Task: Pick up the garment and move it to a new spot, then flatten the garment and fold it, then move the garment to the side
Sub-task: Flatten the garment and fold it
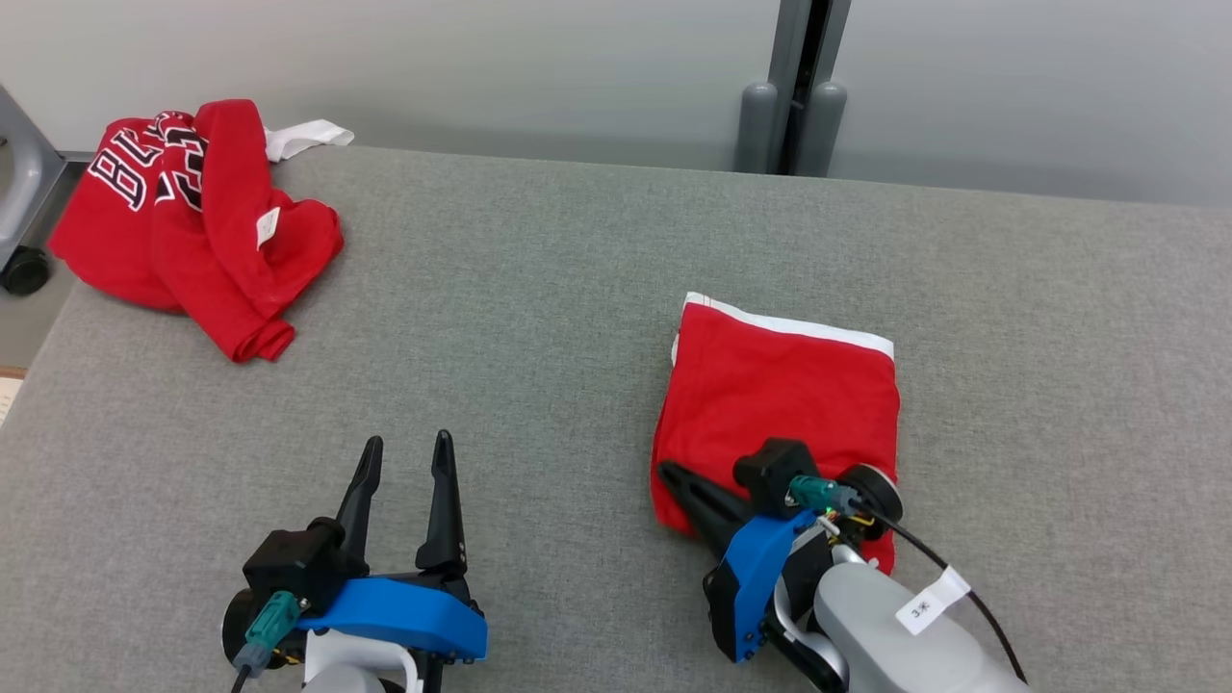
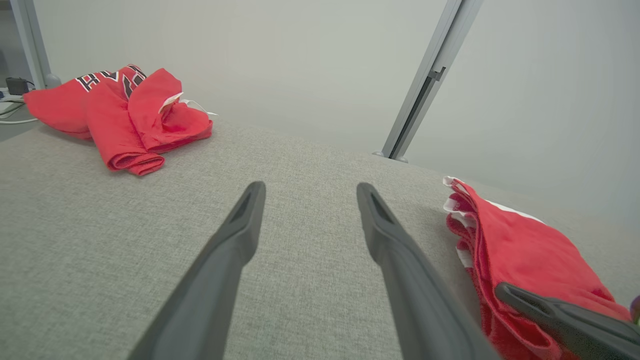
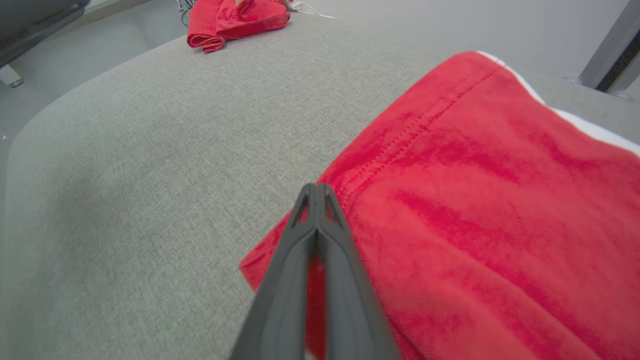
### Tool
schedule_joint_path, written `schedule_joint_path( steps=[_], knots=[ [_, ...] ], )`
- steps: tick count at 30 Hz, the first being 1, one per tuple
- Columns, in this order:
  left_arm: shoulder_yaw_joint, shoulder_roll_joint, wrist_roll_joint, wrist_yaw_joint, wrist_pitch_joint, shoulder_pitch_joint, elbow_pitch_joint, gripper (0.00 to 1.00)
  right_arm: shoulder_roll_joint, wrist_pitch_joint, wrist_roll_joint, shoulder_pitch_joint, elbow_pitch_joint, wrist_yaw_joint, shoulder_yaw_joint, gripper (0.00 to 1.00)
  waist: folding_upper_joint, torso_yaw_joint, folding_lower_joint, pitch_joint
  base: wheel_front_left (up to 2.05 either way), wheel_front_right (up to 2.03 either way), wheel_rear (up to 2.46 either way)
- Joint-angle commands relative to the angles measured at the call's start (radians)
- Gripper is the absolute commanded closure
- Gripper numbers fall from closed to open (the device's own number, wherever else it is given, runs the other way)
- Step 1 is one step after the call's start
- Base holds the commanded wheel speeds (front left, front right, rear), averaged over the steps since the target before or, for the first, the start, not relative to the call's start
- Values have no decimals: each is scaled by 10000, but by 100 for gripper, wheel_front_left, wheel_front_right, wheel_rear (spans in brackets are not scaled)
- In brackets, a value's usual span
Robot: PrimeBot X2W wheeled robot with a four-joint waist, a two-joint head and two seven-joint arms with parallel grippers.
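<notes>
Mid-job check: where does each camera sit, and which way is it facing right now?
Head view: above, looking forward and down at the grey table; left pincer open, right pincer shut at the folded garment.
Left wrist view: along its open fingers, low across the table toward the wall.
Right wrist view: along its shut fingers, onto the garment's edge.
Shared: all three show the crumpled jersey.

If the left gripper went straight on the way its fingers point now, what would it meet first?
Probably nothing near: the open left gripper points over bare table; the crumpled garment lies to its left and the folded garment to its right. Beyond the table's far edge stands the wall, depth unclear.
</notes>
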Motion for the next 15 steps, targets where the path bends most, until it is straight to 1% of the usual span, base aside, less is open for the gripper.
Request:
schedule_joint_path(
  steps=[1,5,11,15],
  knots=[
    [44,-28,82,-17,-47,-111,19,0,-23,3,87,-94,77,1,140,100,-1,-29,-1,4,0,0,0],
    [107,-65,97,-40,-47,-122,76,0,-22,-17,247,-195,272,1,684,100,-1,-139,-1,11,0,0,0],
    [229,-68,169,-101,-47,-102,168,0,-17,-484,203,-351,135,1,1013,100,-1,-378,-1,-111,0,0,0],
    [307,-1,208,-143,-47,-153,261,0,-19,-707,58,-195,-209,1,728,45,-1,-540,-1,-325,0,0,0]
  ],
)
